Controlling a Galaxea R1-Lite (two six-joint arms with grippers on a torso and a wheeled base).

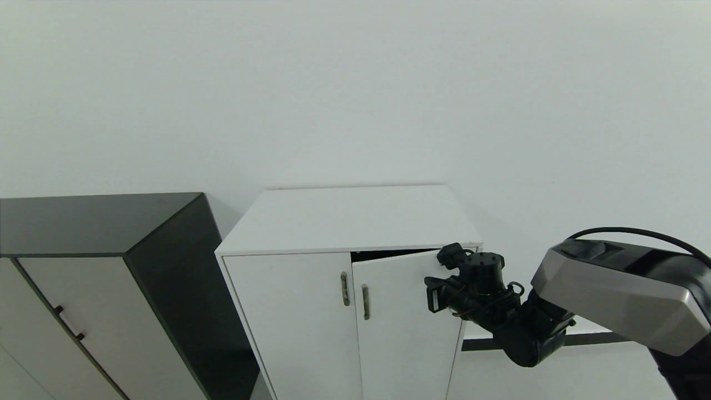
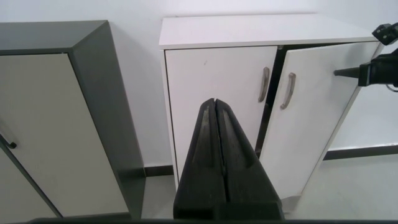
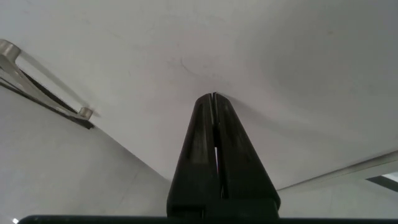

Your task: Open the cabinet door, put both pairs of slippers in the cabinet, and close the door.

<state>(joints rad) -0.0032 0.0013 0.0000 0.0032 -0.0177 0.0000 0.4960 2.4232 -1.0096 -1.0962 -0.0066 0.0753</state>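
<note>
The white cabinet stands against the wall with two doors. Its left door is shut. The right door stands slightly ajar, with a dark gap along its top edge. Each door carries a vertical metal handle near the middle seam. My right gripper is shut, its tips against the ajar door's face near the upper hinge side; in the right wrist view the gripper touches the white door panel, with the handle off to one side. My left gripper is shut and empty, well back from the cabinet.
A dark cabinet with a pale door stands just left of the white one, a narrow gap between them. A white wall with a dark baseboard runs behind. There is open floor to the right of the white cabinet.
</note>
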